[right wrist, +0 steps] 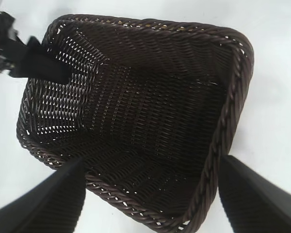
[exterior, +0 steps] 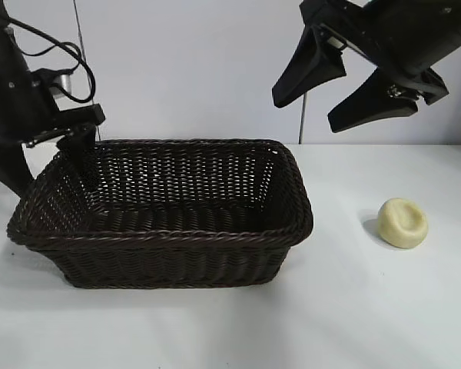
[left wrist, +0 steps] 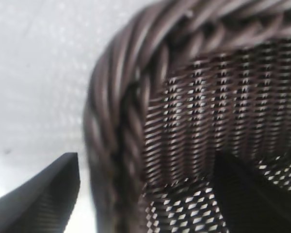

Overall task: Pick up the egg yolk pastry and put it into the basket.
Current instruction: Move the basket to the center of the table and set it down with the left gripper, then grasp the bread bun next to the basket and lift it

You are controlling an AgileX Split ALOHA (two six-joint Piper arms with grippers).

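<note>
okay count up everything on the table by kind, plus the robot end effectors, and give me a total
Egg yolk pastry: 1
Basket: 1
End effectors: 2, left end effector at the basket's corner, right end effector above the table
Total: 4

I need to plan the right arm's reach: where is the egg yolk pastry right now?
In the exterior view the egg yolk pastry lies on the white table at the right, apart from the basket, below the raised right gripper.
</note>
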